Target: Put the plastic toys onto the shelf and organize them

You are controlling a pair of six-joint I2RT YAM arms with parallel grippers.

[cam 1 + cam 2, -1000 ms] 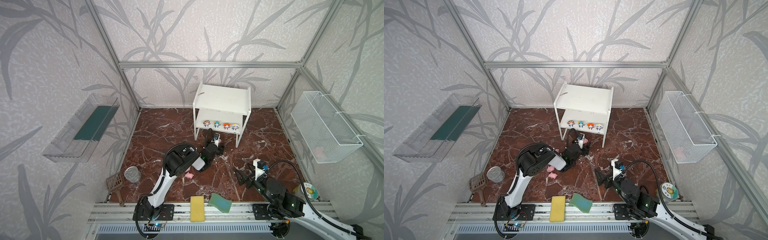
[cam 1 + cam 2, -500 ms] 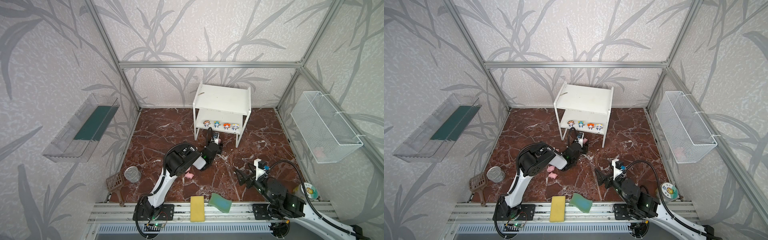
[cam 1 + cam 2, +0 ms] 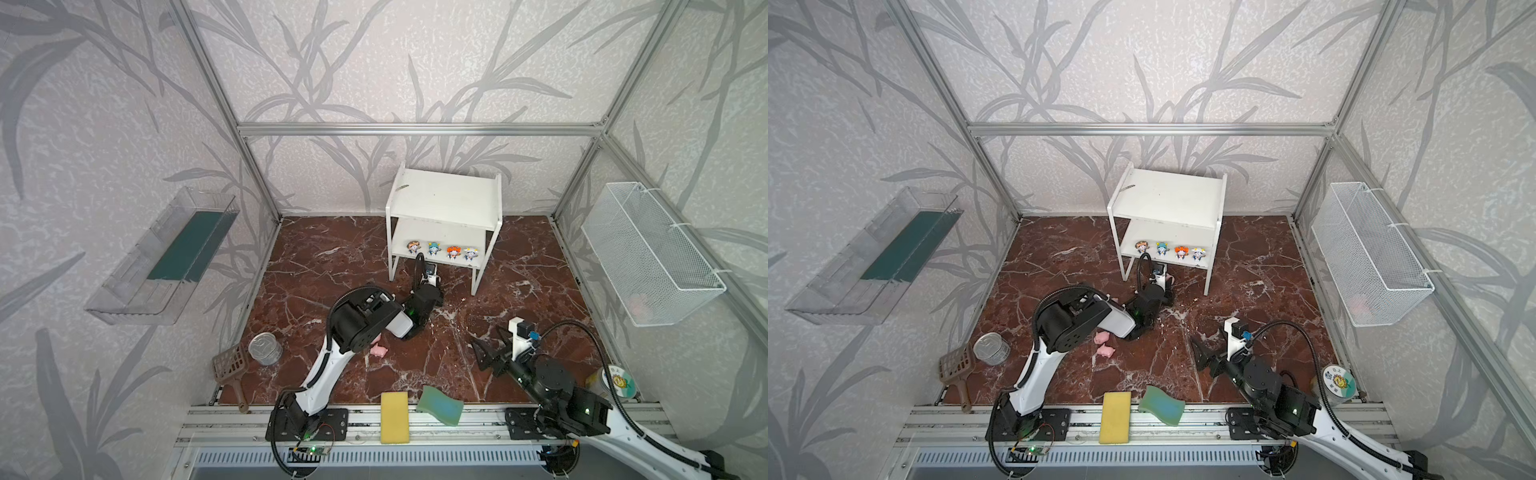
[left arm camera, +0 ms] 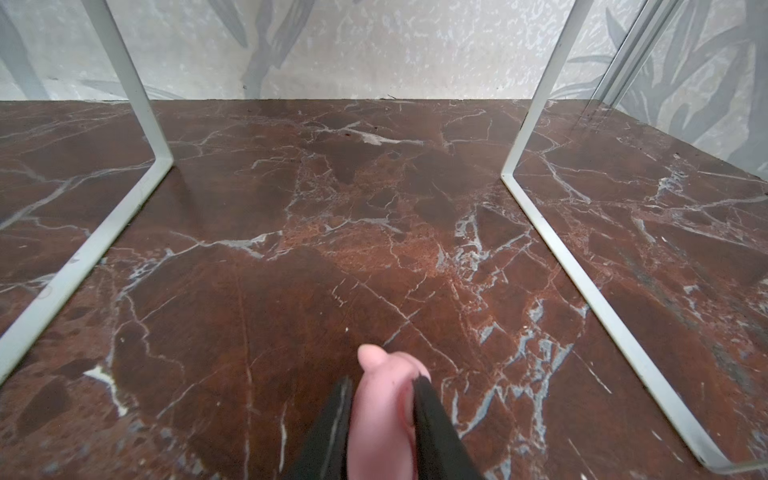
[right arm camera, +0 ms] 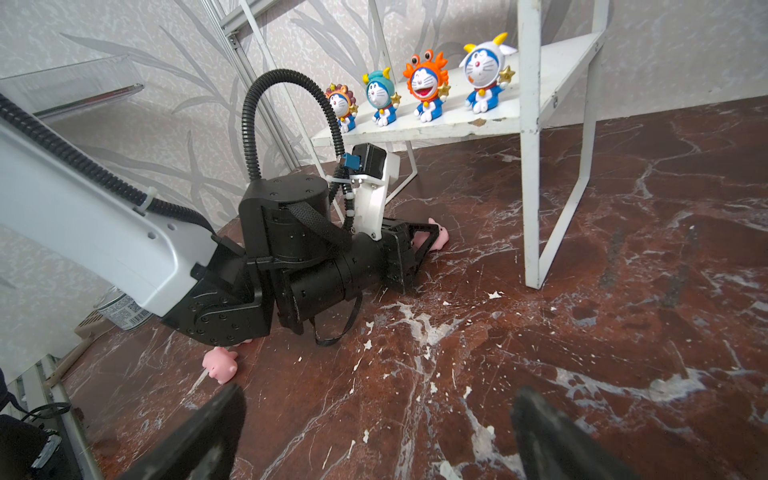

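Left wrist view: my left pincer (image 4: 383,379) is narrowed onto a pink pig (image 4: 386,415), with a black finger (image 4: 432,419) against each flank and the snout poking out past the tips. Ahead of it is only bare surface (image 4: 374,208) between the legs of the shelf (image 4: 137,124). The shelf's boards are out of frame above.

Right wrist view: my right pincer (image 5: 380,395) is spread wide with nothing between its tips, well apart from every toy. Across from it, the left pincer lies low, just short of the shelf's lower board. The pig in its grip sits at surface level, and I cannot tell whether it is lifted at all. Four figurines (image 5: 424,89) stand in a row on that board, above and beyond the left pincer. The upper board is cut off.

In both top views the left pincer's tips are masked by its own wrist camera, so only a pink sliver of the held pig shows. Two loose pigs (image 3: 1105,352) lie well behind that pincer by the arm's elbow. A pink blur (image 3: 636,303) in the wire basket (image 3: 648,249) is too faint to name.

I judge this to be the pick-up of a pig. Next I need to raise it clear of the surface and back out from under the board edge. Then I can set it on a board without toppling the figurines.
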